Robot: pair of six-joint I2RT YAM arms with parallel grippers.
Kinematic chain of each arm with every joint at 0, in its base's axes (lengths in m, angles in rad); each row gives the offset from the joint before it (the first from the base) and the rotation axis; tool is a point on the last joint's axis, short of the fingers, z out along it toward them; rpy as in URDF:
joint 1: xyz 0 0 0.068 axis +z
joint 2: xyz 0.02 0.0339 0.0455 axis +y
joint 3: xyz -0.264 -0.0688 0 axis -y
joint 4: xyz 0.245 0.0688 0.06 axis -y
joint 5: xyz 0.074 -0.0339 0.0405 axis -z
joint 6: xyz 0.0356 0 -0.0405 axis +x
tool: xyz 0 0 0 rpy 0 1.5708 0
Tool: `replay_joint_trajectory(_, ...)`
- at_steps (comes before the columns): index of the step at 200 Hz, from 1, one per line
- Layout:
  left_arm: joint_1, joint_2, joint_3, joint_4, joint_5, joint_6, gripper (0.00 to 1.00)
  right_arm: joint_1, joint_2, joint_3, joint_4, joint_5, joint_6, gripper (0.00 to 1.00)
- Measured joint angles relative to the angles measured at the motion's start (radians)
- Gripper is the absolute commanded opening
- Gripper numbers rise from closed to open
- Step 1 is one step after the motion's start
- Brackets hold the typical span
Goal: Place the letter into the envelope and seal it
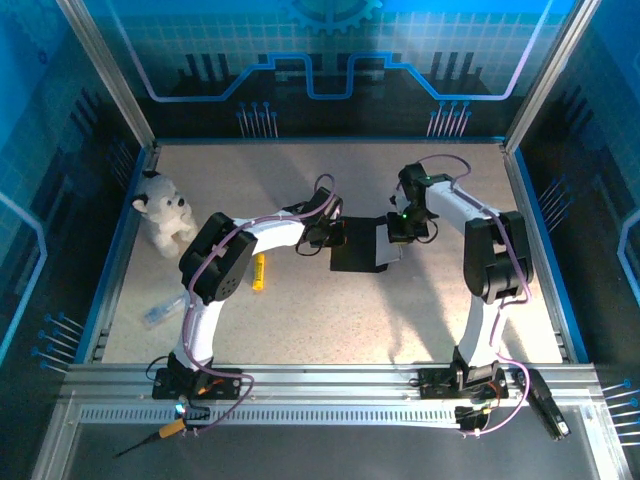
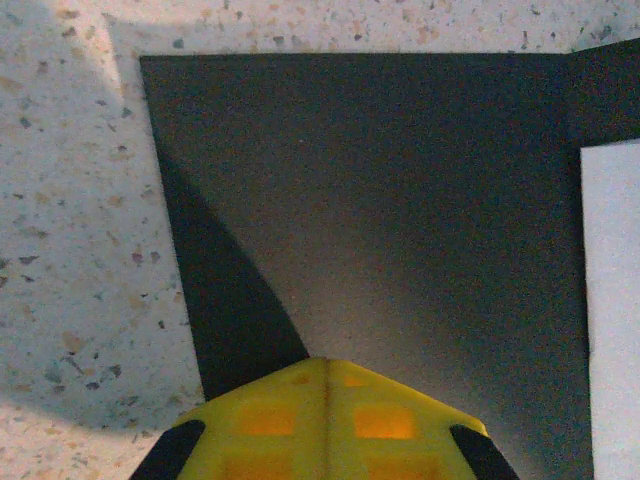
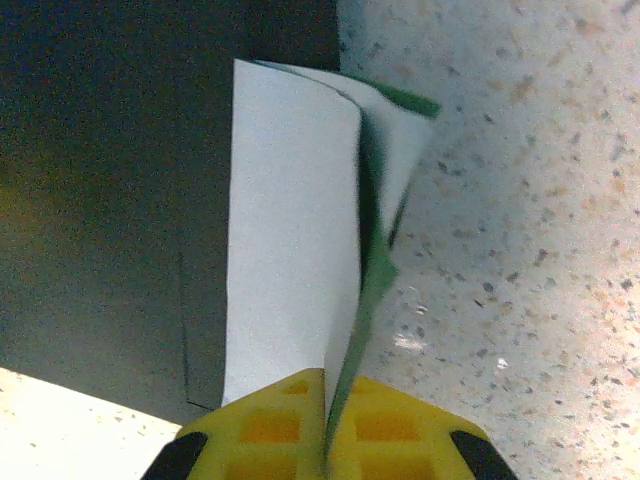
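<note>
Letter (image 3: 290,230) gripped at envelope (image 2: 380,220) edge

Right gripper (image 3: 325,425) clenched on the folded letter, which partly overlaps the black envelope lying flat on the speckled desk (image 2: 70,250). Left gripper (image 2: 325,405) clenched shut, tips over the envelope's left part

High camera looks down; close wrist cameras share the envelope (image 2: 380,220).

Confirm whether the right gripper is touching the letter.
Touching. In the right wrist view the right gripper is shut on the letter, whose folded lower edge runs into the seam between the yellow fingers.
</note>
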Motion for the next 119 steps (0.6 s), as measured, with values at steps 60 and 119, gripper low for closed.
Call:
replay_joint_trajectory(60,0.0,0.0,0.0,0.0,0.001,0.001,0.0,0.019,0.084,0.045,-0.016,-0.019,-0.007,0.0)
replay_joint_trajectory(119,-0.001,0.0,0.0,0.0,0.001,0.001,0.0,0.019,0.086,0.045,-0.018,-0.031,-0.006,0.0)
